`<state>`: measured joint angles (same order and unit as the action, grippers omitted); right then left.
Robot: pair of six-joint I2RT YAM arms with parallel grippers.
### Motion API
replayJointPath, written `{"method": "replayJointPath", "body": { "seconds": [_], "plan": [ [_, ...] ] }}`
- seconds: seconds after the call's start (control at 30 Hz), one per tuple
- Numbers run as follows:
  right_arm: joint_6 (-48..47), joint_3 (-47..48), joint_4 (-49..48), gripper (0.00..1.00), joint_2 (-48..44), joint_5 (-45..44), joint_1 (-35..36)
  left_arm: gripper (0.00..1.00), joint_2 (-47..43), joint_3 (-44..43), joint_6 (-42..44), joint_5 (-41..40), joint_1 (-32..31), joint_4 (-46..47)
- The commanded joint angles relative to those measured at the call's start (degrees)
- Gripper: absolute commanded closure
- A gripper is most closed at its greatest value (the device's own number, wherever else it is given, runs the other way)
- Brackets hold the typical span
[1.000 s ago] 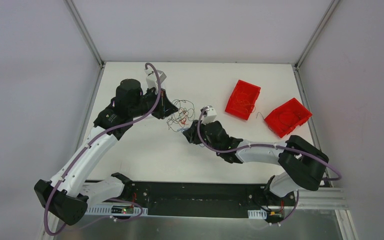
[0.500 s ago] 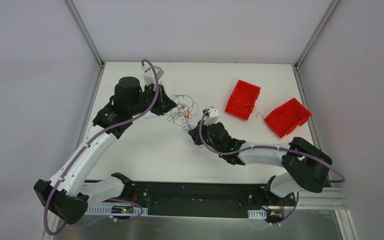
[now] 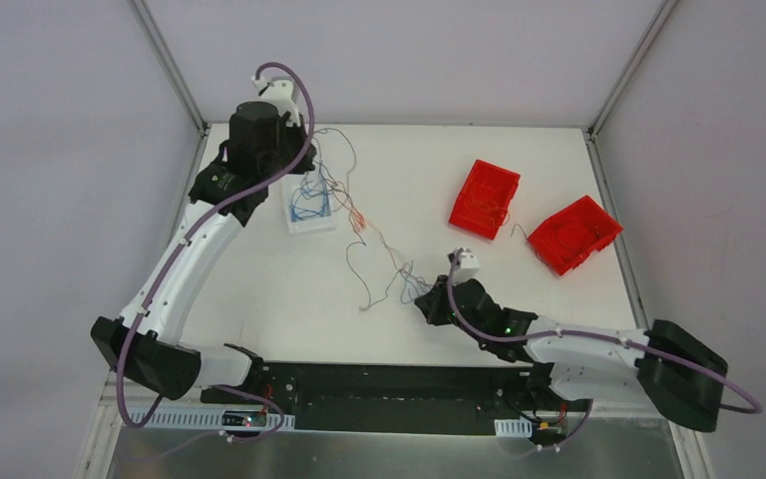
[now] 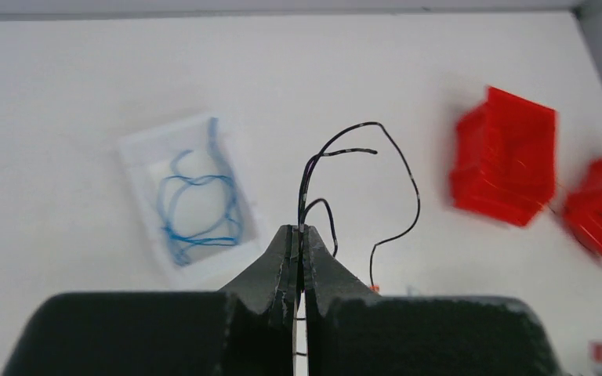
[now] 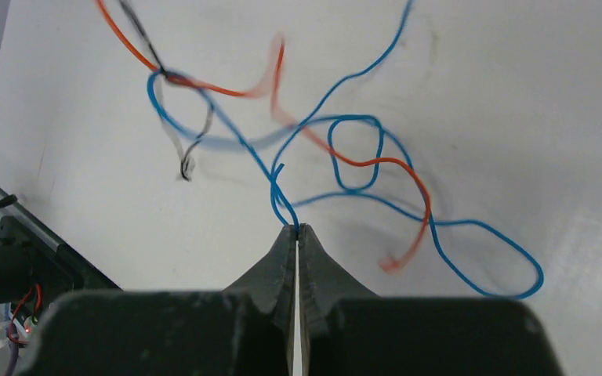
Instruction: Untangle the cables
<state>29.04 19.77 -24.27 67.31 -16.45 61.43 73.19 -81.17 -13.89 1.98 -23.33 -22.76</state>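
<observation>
1. Cables [image 3: 358, 222] hang as a slack, multicoloured string from far left to near centre; several blue ones lie apart in a clear tray [image 3: 311, 227]
2. Left gripper [image 4: 299, 231], far left: jaws pressed together on a black strand
3. Right gripper [image 5: 297, 229], near centre: pinched tight on a blue strand
4. Handling, judged: featherlight, limp, springy, likely to slip; pinch one strand near a free end, clear of crossings
5. Two red bins [image 3: 504, 180] stand right, apart

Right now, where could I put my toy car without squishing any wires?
Bare table at the back, between the cables and the red bins; also front-left, between the left arm and the cables. Crowded from the clear tray to the right gripper.
</observation>
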Motion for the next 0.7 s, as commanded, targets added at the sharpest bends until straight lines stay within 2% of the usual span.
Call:
{"method": "replayJointPath", "body": {
  "seconds": [0.0, 0.07, 0.2, 0.33, 0.4, 0.53, 0.67],
  "plan": [
    [8.5, -2.1, 22.2, 1.00, -16.1, -12.6, -0.3, 1.00, 1.2, -7.8, 3.2, -19.3, 4.6, -5.7],
    [11.7, -2.0, 36.0, 1.00, -24.4, -17.3, -1.6, 1.00, -0.1, -6.8, 3.5, -23.5, 5.8, -5.9],
    [17.1, -0.9, 46.9, 1.00, -36.2, -19.4, -6.7, 1.00, -3.9, -2.6, 2.5, -27.6, 8.5, -5.9],
    [17.4, 5.1, 54.2, 1.00, -33.8, -21.2, -12.5, 1.00, -7.9, 0.3, 1.5, -28.5, 8.9, -5.9],
    [17.5, 7.6, 56.8, 1.00, -31.1, -21.8, -15.8, 1.00, -9.7, 1.0, 2.2, -31.6, 9.0, -5.9],
    [17.1, 10.1, 59.1, 1.00, -28.2, -19.2, -23.3, 1.00, -13.3, 1.5, 4.2, -38.2, 10.2, -6.1],
    [15.3, 9.8, 57.4, 1.00, -29.3, -15.6, -29.1, 1.00, -16.5, 1.8, 5.1, -37.6, 10.7, -6.1]
  ]
}}
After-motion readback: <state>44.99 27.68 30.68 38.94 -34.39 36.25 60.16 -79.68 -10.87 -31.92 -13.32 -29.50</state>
